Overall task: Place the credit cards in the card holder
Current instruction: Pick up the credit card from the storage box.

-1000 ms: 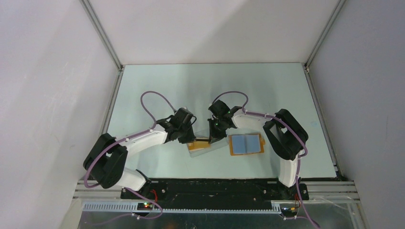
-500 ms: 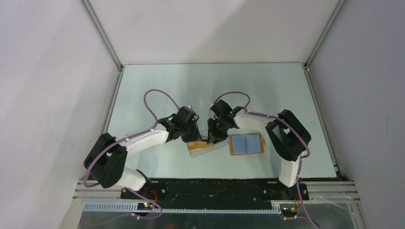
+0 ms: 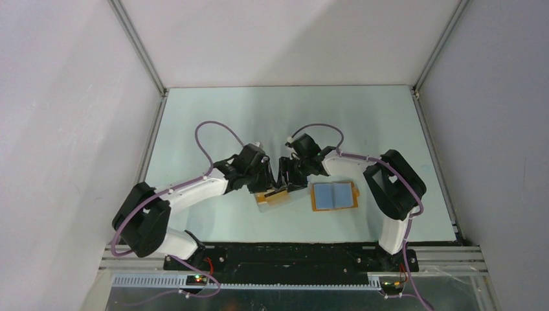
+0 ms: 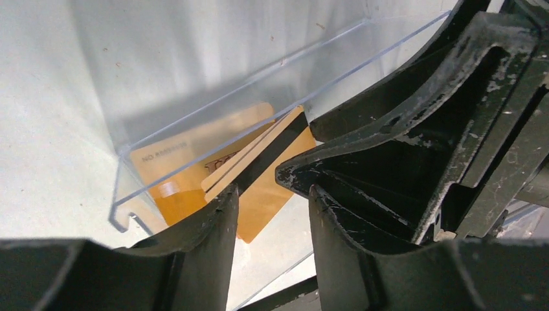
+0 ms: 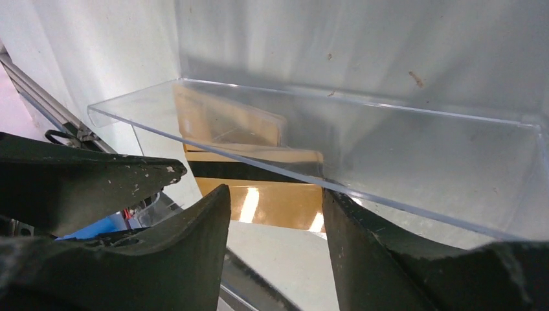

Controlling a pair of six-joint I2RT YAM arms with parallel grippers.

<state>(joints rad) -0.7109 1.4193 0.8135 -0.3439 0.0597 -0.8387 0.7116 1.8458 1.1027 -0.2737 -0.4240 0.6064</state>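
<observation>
While both arms lean in over the clear box (image 5: 421, 162) near the middle of the tabletop (image 3: 259, 116), the credit cards (image 4: 188, 155) lie inside it, one with a dark stripe tilted up across another. The left hand (image 4: 272, 194) has its fingers partly spread, clamping nothing. The right hand (image 5: 275, 194) is likewise parted and empty. The card holder (image 3: 333, 195) lies open just right of the box.
</observation>
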